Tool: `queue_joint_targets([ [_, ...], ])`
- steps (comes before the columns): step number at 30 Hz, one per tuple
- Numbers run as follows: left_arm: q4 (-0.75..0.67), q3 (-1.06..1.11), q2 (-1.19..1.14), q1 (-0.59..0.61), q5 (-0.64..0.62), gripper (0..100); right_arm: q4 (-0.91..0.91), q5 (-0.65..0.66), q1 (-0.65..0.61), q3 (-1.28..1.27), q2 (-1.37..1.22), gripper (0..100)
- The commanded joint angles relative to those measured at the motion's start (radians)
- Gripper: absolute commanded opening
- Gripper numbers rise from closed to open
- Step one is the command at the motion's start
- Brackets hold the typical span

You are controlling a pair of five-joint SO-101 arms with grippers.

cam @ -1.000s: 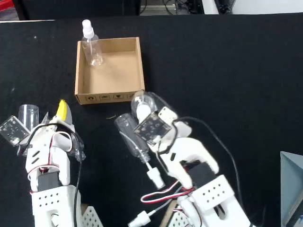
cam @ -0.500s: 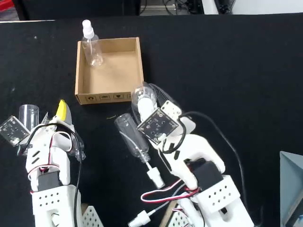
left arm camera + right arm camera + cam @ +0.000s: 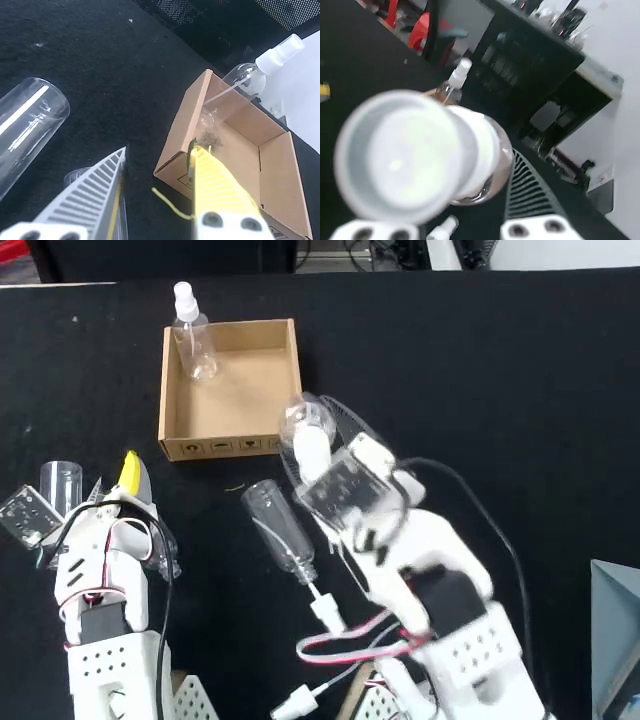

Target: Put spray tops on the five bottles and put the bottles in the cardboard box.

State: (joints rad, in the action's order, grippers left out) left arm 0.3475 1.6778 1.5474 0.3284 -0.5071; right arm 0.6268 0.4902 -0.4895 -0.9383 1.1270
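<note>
Right claw [image 3: 322, 432] is clamped on a capped bottle [image 3: 298, 418], held off the desk [image 3: 480, 390] just outside the near right corner of the cardboard box [image 3: 230, 446]. In the right wrist view the white spray top faces the camera and the clear body of this bottle [image 3: 485, 175] runs away from it. Its long axis therefore points from the claw towards the box, base first. The box opening lies just beyond and to the left of the bottle's base, so my guess is that the coming move is a short carry over the near wall and a release inside.

One finished bottle [image 3: 195, 350] stands in the far left corner of the box, leaving most of the box floor free, including the part nearest the held bottle.

Left claw [image 3: 112, 485] sits near the desk's left edge with its jaws apart and nothing between them, aimed roughly at the box [image 3: 180, 145]. An uncapped bottle [image 3: 60, 485] is just beside it. A second uncapped bottle [image 3: 280, 525] lies on the desk between the two arms, its neck towards the near edge. Two loose spray tops [image 3: 325, 610] [image 3: 300, 702] rest near that edge. The right arm is clearly the nearer one to the box
</note>
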Motion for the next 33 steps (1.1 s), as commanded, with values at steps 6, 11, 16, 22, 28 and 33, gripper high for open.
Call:
queue_joint_targets([
  [6,-0.026,0.021,0.014,-0.002,0.011,19,-0.008,-0.008,0.023,0.185,-0.202,1.1],
  [11,-0.026,0.021,0.014,-0.002,0.011,19,-0.009,-0.008,0.023,0.222,-0.263,1.1],
  [16,-0.026,0.021,0.014,-0.002,0.011,19,-0.009,-0.008,0.023,0.283,-0.372,1.1],
  [22,-0.026,0.021,0.014,-0.002,0.011,19,-0.009,-0.075,0.021,0.394,-0.519,1.1],
  [28,-0.026,0.021,0.014,-0.004,0.011,19,-0.009,-0.112,0.0,0.481,-0.648,1.1],
  [33,-0.026,0.021,0.014,-0.022,0.011,19,-0.009,-0.114,-0.044,0.527,-0.722,1.1],
])
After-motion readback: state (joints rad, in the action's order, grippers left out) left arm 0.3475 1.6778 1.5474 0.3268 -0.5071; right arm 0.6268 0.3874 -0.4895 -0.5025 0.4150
